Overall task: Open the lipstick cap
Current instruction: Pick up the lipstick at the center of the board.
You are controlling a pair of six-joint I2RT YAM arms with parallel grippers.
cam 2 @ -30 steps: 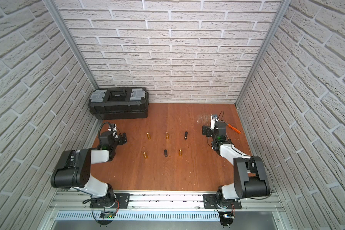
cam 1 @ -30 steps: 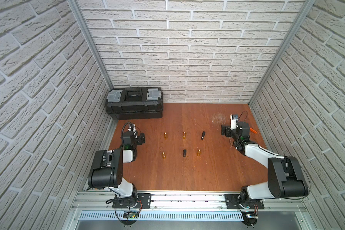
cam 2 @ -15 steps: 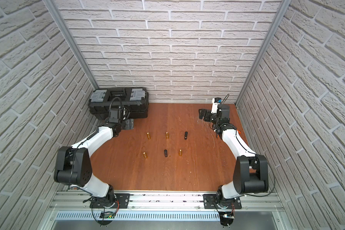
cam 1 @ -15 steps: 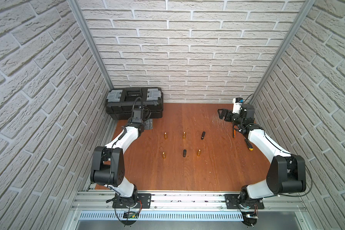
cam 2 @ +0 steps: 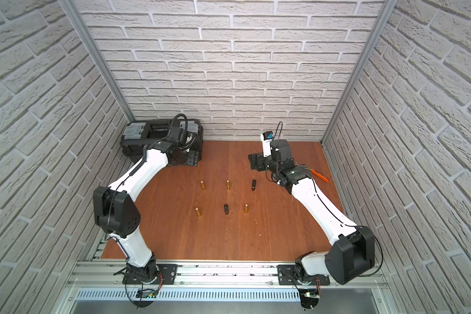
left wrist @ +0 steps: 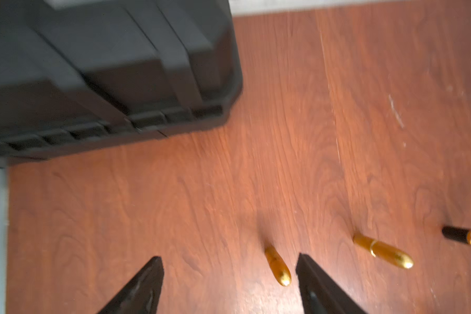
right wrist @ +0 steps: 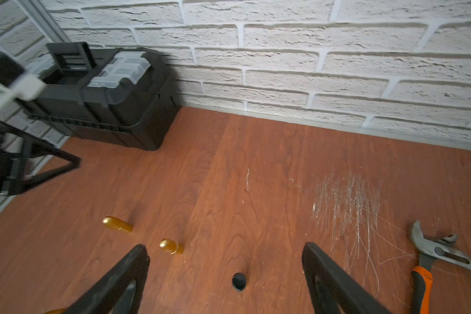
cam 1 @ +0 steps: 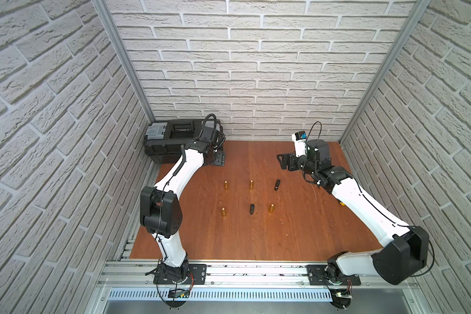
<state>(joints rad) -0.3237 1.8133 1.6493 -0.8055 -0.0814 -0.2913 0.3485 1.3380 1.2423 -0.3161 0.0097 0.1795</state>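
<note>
a brown wooden table (cam 1: 297, 231) walled in white brick carries four gold lipsticks (cam 1: 225, 185) and two black lipsticks (cam 1: 277, 185), upright with caps on, in two rows of three at mid-table. the left gripper (left wrist: 229, 261) hovers far left beside a black toolbox (cam 1: 169, 141) and the right gripper (right wrist: 225, 247) far right, both beyond the rows and touching none. both sets of jaws are spread wide and empty.

Four gold lipsticks (cam 1: 252, 184), two black lipsticks (cam 1: 252, 209), upright.
</note>
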